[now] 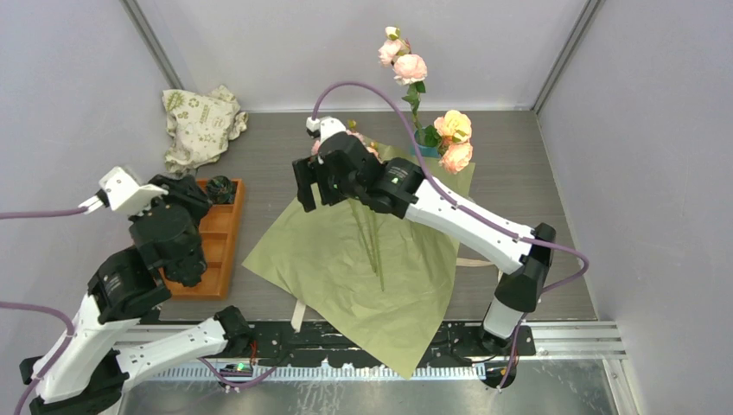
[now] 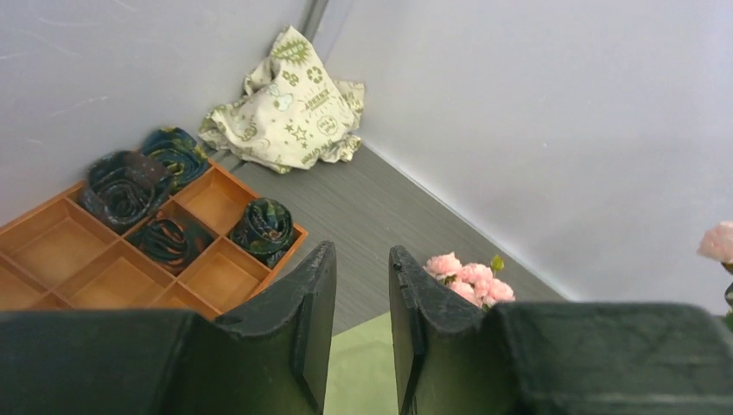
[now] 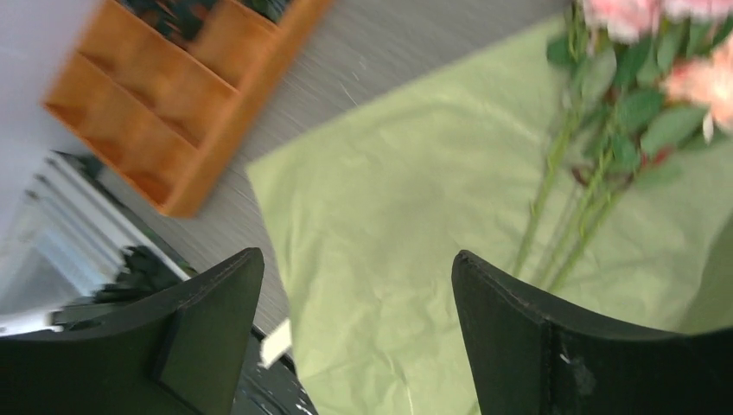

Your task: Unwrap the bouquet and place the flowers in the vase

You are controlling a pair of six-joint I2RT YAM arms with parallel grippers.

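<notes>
The left gripper (image 2: 359, 259) hangs to the left of the green sheet (image 1: 337, 268), over the orange tray (image 1: 220, 246). Its jaws stand slightly parted with nothing between them. The cloth bag (image 1: 200, 125) lies beyond the tray, well apart from the sheet's far-left side. The sheet is opened out flat on the table, so the unwrapping step can be judged complete. The right gripper (image 3: 359, 268) hovers over the far half of the sheet with its jaws spread wide and empty. Beneath it the loose flowers (image 1: 372, 242) lie on the sheet, stems toward its near edge and blooms toward its far corner. The vase (image 1: 425, 140) stands upright just beyond the sheet's far-right edge and already holds several blooms (image 1: 454, 130). Judged progress: past the halfway mark. Work left: grasp the loose flowers by the stems, raise them upright and insert them into the vase beside those in place.
</notes>
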